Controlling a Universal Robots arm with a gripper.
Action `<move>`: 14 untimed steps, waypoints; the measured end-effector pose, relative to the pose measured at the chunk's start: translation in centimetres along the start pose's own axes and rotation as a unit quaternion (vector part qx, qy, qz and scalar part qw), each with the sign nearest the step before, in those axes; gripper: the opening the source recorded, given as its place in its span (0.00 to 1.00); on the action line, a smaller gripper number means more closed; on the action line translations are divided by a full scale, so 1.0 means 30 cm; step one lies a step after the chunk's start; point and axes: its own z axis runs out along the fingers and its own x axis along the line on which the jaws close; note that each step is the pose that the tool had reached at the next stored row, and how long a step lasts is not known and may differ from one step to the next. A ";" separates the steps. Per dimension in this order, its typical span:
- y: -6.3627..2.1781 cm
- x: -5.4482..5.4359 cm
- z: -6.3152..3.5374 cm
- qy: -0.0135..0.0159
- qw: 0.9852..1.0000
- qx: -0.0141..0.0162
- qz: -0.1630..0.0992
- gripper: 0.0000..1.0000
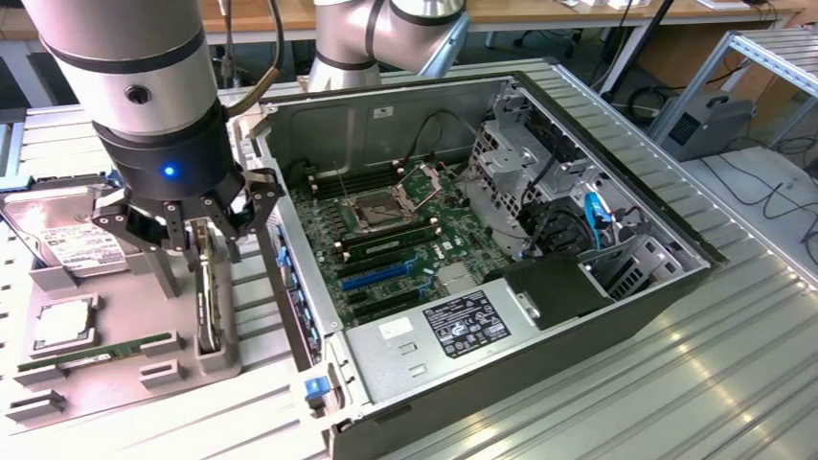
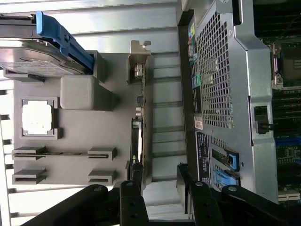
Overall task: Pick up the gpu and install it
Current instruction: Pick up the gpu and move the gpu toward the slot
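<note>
Fingers (image 2: pixel 129 200) of gripper (image 1: pixel 198 225) spread apart, clasping nothing. Gpu (image 1: pixel 207 292) stands on edge in grey holder tray (image 1: pixel 128 311), just below and between the fingers, closer to one. Beyond the other finger: open computer case (image 1: pixel 511 240), motherboard (image 1: pixel 383 240) exposed.

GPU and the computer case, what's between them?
In the wrist view, only the edge of the gray holder and a bare strip of ribbed table separate the gpu from the computer case.
</note>
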 end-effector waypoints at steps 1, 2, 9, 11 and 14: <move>0.000 0.001 0.009 0.000 1.000 0.001 0.000 0.42; 0.000 0.002 0.017 0.000 1.000 0.001 0.000 0.42; -0.001 0.002 0.038 0.000 1.000 0.002 0.000 0.42; -0.001 0.002 0.040 0.000 1.000 0.002 0.000 0.42; -0.001 0.002 0.042 0.000 1.000 0.002 0.000 0.42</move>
